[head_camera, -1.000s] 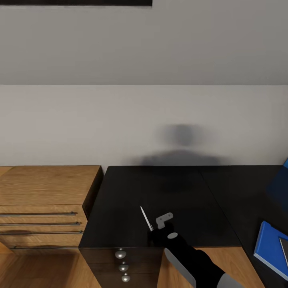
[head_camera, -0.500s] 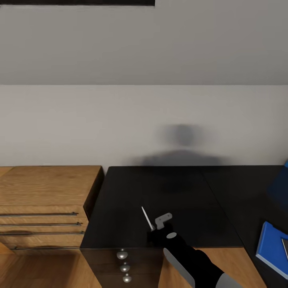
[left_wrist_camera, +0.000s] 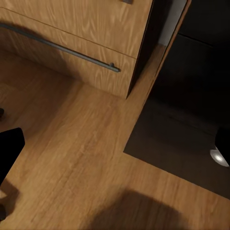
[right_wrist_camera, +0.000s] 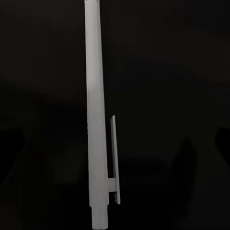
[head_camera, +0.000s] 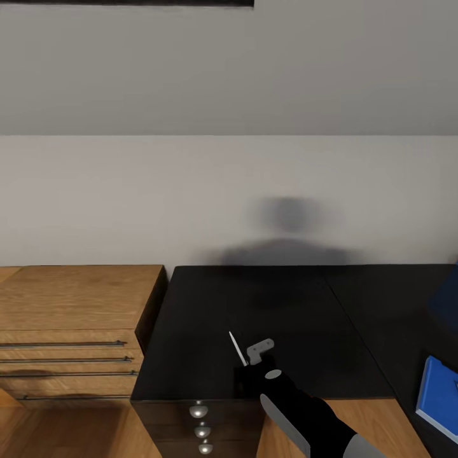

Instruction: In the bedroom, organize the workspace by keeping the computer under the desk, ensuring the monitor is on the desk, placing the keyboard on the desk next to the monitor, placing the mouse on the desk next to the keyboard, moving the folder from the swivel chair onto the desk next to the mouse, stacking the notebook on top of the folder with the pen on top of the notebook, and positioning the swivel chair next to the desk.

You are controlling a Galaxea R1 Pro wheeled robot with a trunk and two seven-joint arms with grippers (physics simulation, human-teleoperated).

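My right gripper [head_camera: 247, 367] is open above the pen [head_camera: 236, 348], a thin white stick that lies on the front part of the black desk [head_camera: 254, 305]. In the right wrist view the pen [right_wrist_camera: 96, 110] and its clip run lengthwise against the dark desk top. The blue folder [head_camera: 439, 397] lies on the desk at the far right, cut off by the frame's edge. A black shape [left_wrist_camera: 8, 151] at the edge of the left wrist view may be part of my left gripper, low over the wooden floor [left_wrist_camera: 86, 158].
A wooden dresser [head_camera: 70, 318] with long bar handles stands against the desk's left side. Black drawers with round silver knobs [head_camera: 202, 430] sit under the desk's front left. A dark blue shape [head_camera: 445, 299] shows at the right edge. The white wall is behind.
The whole view has shifted a little, so the desk and folder sit further right in the picture. The pen stays at much the same spot on the desk.
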